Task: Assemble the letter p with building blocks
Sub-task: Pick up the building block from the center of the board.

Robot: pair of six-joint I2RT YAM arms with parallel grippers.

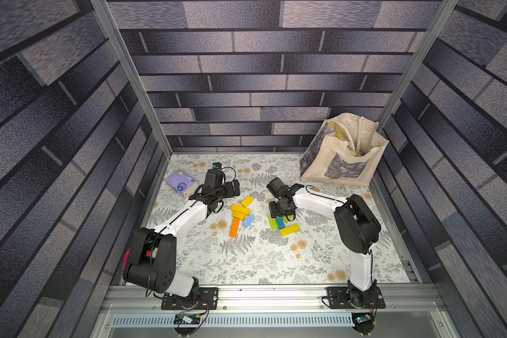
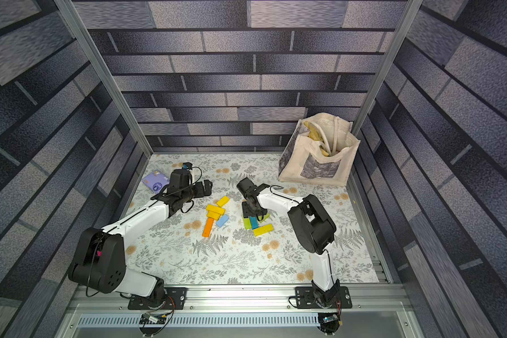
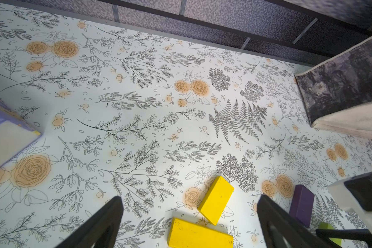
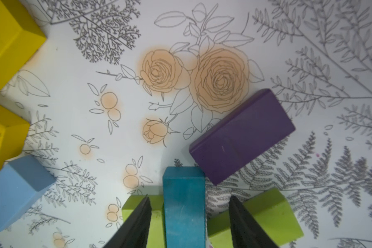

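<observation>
A: Where are the building blocks point(image 2: 215, 209)?

B: They lie in two bunches near the middle of the floral table cover point(image 1: 246, 263). The bunch toward 9 o'clock has a short yellow block point(image 1: 247, 201) and a pair of long yellow blocks point(image 1: 240, 209) lying against each other. A light blue block point(image 1: 248, 220) and an orange block point(image 1: 234, 227) are there too, the orange one running toward 6 o'clock. The bunch toward 3 o'clock has a lime green block point(image 1: 272, 223) and a teal block point(image 1: 279, 223) side by side. A single long yellow block point(image 1: 289, 230) sits at their 5 o'clock.

A: And the right gripper point(image 4: 189, 199)?

B: It is low over that second bunch, fingers partway apart on either side of the teal block. A thin gap shows on each side, so it grips nothing. A second lime green block point(image 4: 271, 214) lies beyond one finger. A purple block point(image 4: 242, 137) lies flat by the teal block's end, and I can't tell whether they touch.

A: The left gripper point(image 3: 191, 198)?

B: It is spread wide and empty, at about 10 o'clock from the short yellow block.

A: Anything else?

B: A purple tissue packet point(image 1: 180, 183) lies at the table's 10 o'clock. A canvas tote bag point(image 1: 343, 164) stands in the 1 o'clock corner.
</observation>
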